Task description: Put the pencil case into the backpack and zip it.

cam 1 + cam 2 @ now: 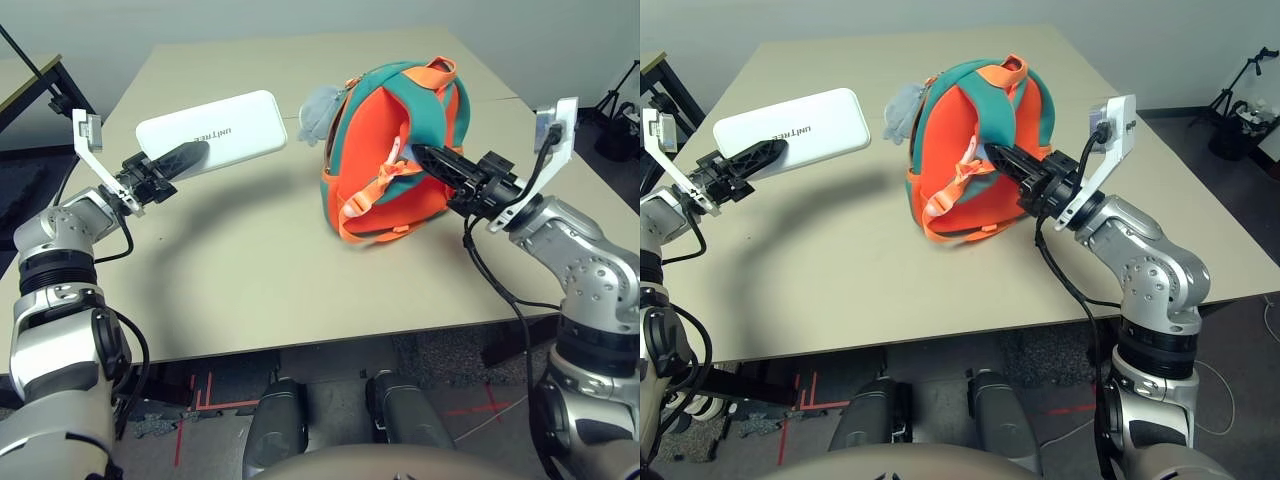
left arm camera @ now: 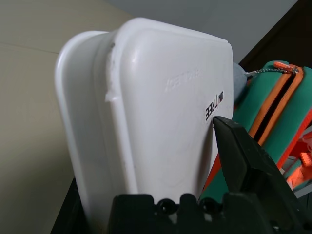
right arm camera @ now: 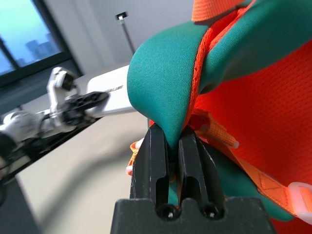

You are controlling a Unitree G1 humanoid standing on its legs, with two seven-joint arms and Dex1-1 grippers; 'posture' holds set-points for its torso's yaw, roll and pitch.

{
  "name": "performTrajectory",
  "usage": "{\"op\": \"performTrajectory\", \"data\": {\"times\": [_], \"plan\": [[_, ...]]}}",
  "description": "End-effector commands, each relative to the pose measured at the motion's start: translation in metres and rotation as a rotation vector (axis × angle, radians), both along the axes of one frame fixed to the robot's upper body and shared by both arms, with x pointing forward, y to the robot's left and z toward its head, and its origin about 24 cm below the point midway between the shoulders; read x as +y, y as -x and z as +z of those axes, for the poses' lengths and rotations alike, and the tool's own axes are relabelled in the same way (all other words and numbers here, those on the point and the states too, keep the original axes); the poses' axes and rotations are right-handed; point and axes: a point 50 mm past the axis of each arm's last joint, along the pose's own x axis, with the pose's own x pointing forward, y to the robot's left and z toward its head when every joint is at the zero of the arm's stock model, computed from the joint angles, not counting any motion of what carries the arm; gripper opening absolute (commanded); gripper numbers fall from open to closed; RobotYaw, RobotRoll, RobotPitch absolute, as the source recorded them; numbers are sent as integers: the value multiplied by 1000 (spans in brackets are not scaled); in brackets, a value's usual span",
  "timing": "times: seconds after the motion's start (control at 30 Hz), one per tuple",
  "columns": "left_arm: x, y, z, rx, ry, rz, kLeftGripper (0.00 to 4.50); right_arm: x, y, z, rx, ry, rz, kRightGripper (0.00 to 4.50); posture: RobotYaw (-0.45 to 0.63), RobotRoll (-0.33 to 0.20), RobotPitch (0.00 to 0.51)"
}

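At left, left gripper [image 1: 188,155] grasps the case [image 1: 215,131], raised for insertion; right gripper [image 1: 425,158] pinches the backpack's [image 1: 385,150] strap, steadying it.

A beige table [image 1: 250,290] is seen with a seam line running across its top. Beyond its far left corner, part of a second table [image 1: 25,80] with a black frame is visible. A black tripod stand [image 1: 1240,85] is placed on the floor off the beige table's far right side. Below the beige table's near edge, red tape marks [image 1: 200,400] are laid on dark speckled floor. A grey wall is seen behind the beige table.
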Motion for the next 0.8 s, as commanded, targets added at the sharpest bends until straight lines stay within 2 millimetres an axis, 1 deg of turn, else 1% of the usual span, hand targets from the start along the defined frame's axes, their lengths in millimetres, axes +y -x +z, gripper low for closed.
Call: {"op": "performTrajectory", "data": {"times": [0.03, 0.13, 0.23, 0.3, 0.53, 0.67, 0.8], "plan": [[3, 2, 14, -55, -17, -14, 3159, 16, 23, 2, -39, 10, 123, 0, -175, 0, 50], [3, 4, 18, -74, -29, -28, 3159, 19, 30, -9, 3, 31, 139, 0, -175, 0, 55], [-2, 7, 26, -101, -63, -76, 3159, 22, 30, -25, 49, 74, 135, 0, -175, 0, 54], [-6, 9, 31, -118, -83, -105, 3159, 22, 29, -31, 62, 96, 131, 0, -174, 0, 55], [-11, 22, 55, -170, -239, -178, 3159, 24, 23, -43, 81, 129, 118, 0, -158, 0, 56], [-17, 30, 75, -225, -340, -202, 3159, 23, 22, -49, 96, 148, 113, 0, -140, 0, 59], [-24, 34, 85, -263, -405, -224, 3159, 19, 19, -56, 112, 165, 105, 0, -132, 0, 61]]}}
